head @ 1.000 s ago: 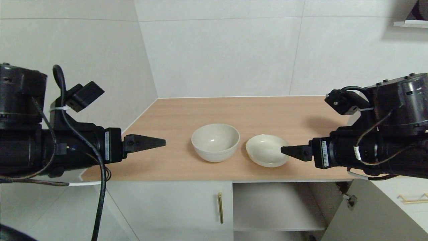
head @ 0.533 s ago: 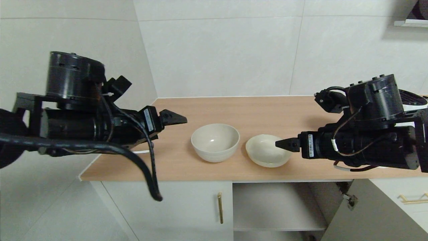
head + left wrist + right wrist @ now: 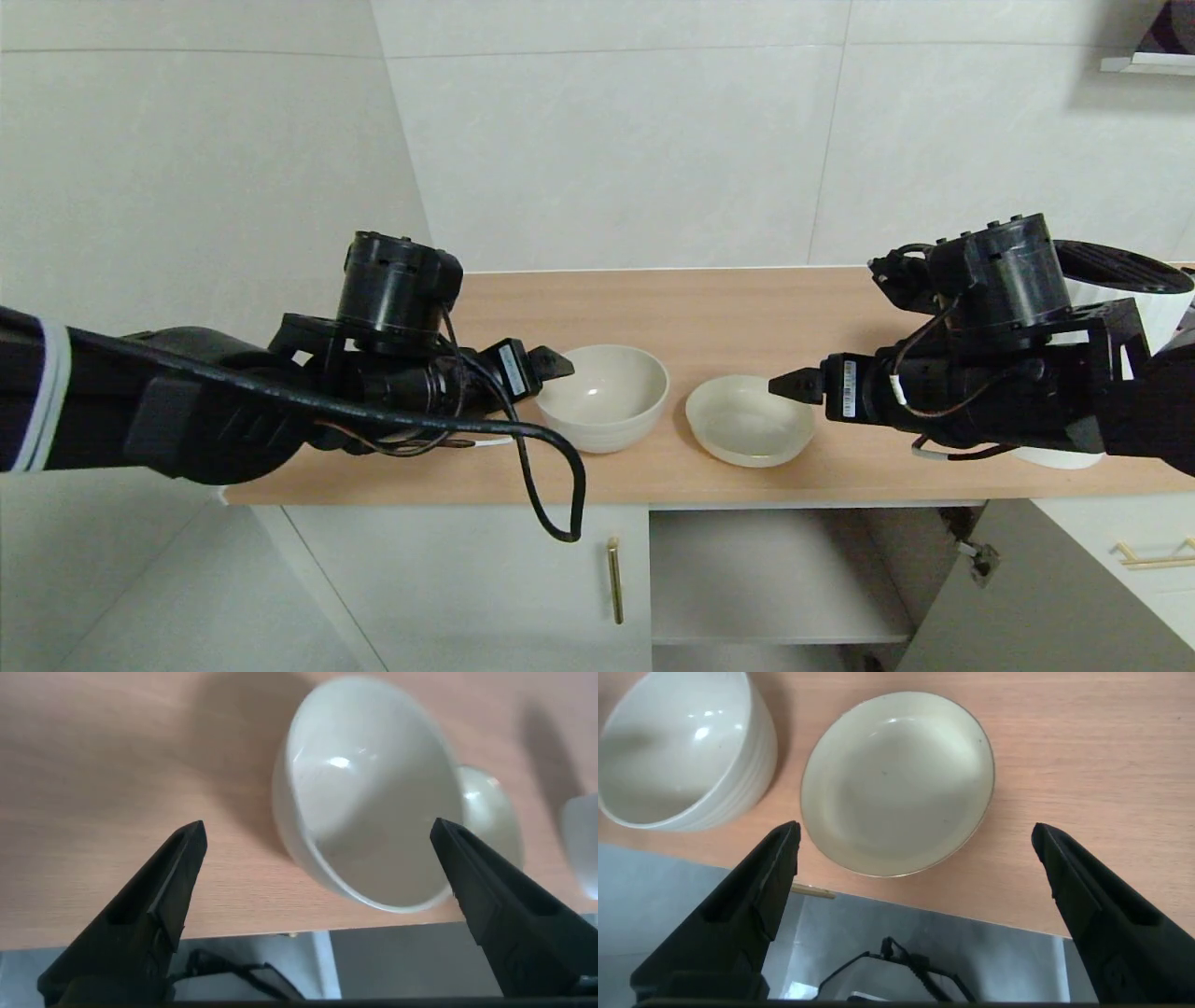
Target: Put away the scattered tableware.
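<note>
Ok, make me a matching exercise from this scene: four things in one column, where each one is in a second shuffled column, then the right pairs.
Things
1. bowl
2. dish
3. left hand
4. right hand

Places
A. open, at the dish's right rim
B. on the counter, the left vessel of the two
C. open, at the bowl's left rim
D. on the counter, the right vessel of the two

Pairs: 1-B, 2-D, 3-C, 4-A

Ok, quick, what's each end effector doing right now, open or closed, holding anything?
Left end effector: open, empty, beside the deep off-white ceramic bowl.
Right end effector: open, empty, at the shallow cream ceramic dish.
</note>
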Available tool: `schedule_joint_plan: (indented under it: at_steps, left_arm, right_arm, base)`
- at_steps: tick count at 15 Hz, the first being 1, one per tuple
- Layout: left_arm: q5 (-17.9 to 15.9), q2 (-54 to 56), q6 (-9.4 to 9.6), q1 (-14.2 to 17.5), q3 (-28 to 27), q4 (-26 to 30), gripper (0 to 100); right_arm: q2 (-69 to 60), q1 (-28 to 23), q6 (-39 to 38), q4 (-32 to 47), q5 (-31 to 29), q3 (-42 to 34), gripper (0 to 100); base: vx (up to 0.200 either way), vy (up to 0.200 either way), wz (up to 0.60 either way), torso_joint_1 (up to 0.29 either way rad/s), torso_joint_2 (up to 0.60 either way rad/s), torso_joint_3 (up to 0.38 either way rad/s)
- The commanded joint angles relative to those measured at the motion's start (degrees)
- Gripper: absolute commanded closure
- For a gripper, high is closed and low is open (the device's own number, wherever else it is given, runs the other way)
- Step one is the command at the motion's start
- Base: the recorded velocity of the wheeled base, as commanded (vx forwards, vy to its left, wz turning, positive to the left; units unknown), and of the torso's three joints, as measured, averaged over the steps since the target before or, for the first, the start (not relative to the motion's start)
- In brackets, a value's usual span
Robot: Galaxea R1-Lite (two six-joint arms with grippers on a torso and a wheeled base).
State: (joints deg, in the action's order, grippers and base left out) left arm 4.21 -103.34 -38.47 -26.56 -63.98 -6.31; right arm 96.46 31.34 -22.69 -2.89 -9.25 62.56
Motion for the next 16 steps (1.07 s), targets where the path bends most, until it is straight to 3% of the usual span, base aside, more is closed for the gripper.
schedule_joint_plan:
  at_steps: [1,6,8,9,16]
  left_arm:
    - [-0.1,-2.0,-0.11,-0.3,-0.1,0.0,0]
    - [-0.1,-4.4,-2.4,-0.7,-1.0,0.0,0]
    - [-0.1,-4.4,-2.48,-0.7,-1.0,0.1,0]
    - [-0.1,-4.4,-2.48,-0.8,-1.0,0.2,100]
    - [-0.2,-3.9,-2.48,-0.7,-1.1,0.1,100]
  right_arm:
    - [0.3,-0.1,0.0,0.0,0.0,0.0,0]
    - [0.2,-0.1,0.1,0.0,0.0,-0.1,0]
    - [0.2,-0.1,0.1,0.0,0.0,-0.1,0]
    - [0.2,-0.1,0.1,0.0,0.0,-0.1,0]
    - [0.3,-0.1,0.1,0.0,0.0,0.0,0]
  base:
    - [0.0,0.0,0.0,0.0,0.0,0.0]
    - [0.0,0.0,0.0,0.0,0.0,0.0]
    - [0.0,0.0,0.0,0.0,0.0,0.0]
    - [0.0,0.0,0.0,0.0,0.0,0.0]
    - [0.0,0.0,0.0,0.0,0.0,0.0]
